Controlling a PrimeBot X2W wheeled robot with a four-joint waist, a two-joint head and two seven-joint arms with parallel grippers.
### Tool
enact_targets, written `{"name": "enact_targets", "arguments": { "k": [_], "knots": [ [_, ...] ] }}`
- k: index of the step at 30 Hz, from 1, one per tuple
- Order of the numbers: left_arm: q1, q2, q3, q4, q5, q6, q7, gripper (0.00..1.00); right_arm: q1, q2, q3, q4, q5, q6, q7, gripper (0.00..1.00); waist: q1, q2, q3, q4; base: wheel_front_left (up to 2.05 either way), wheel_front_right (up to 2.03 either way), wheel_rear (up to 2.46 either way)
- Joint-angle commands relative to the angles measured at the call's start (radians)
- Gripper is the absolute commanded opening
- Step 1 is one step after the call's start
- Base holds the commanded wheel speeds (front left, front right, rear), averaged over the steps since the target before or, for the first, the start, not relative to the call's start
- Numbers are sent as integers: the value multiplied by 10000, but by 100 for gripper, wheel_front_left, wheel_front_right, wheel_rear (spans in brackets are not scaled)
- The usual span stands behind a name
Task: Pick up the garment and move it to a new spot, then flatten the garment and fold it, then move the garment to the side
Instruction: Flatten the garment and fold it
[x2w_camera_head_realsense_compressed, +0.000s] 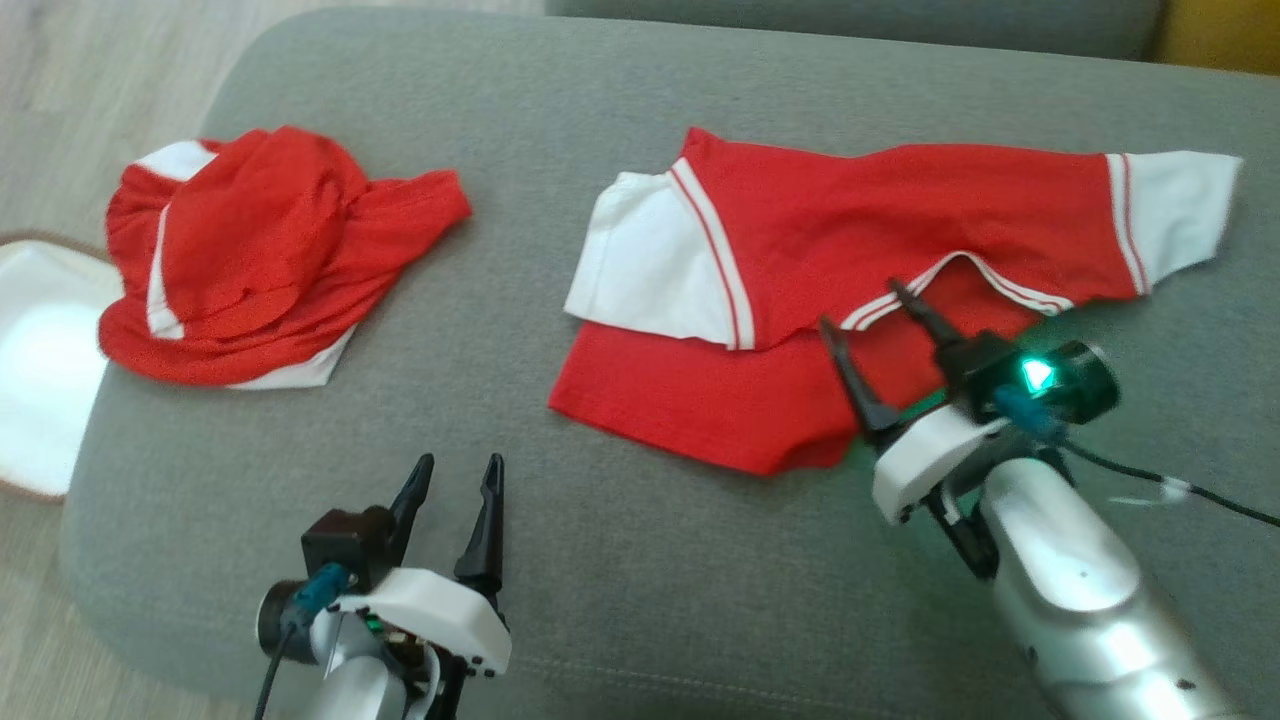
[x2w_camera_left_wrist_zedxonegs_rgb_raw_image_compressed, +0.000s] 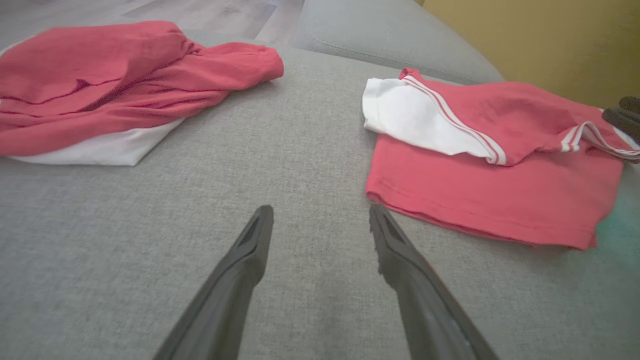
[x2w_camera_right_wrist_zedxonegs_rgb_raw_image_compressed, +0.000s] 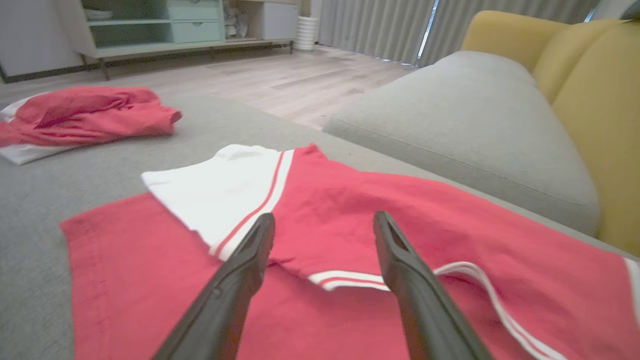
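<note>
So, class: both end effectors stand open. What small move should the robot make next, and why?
Probably move the right end effector to the outstretched white sleeve of the shirt and grip it: that sleeve lies flat and unfolded, while the other sleeve is already folded over the red body.

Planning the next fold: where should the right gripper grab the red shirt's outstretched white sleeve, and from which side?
Likely its outer cuff edge, from the robot's right: the white sleeve lies flat, jutting past the red shirt onto bare sofa cushion.
</note>
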Motion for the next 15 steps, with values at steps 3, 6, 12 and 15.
{"name": "enact_targets", "arguments": {
  "k": [3,6,12,15],
  "knots": [
    [-67,56,221,-297,-102,21,-59,100,-765,-62,683,251,132,65,272,100,0,0,133,322,0,0,0],
    [-88,56,118,-334,-203,58,-59,100,-1156,-238,1154,831,44,65,550,100,0,0,208,601,0,0,0],
    [-59,56,86,-386,-327,149,-59,100,-1541,-452,1784,1728,66,65,844,100,0,0,266,867,0,0,0],
    [-24,56,117,-417,-347,175,-59,100,-1591,-552,2059,1905,197,65,806,100,0,0,271,869,0,0,0]
  ]
}}
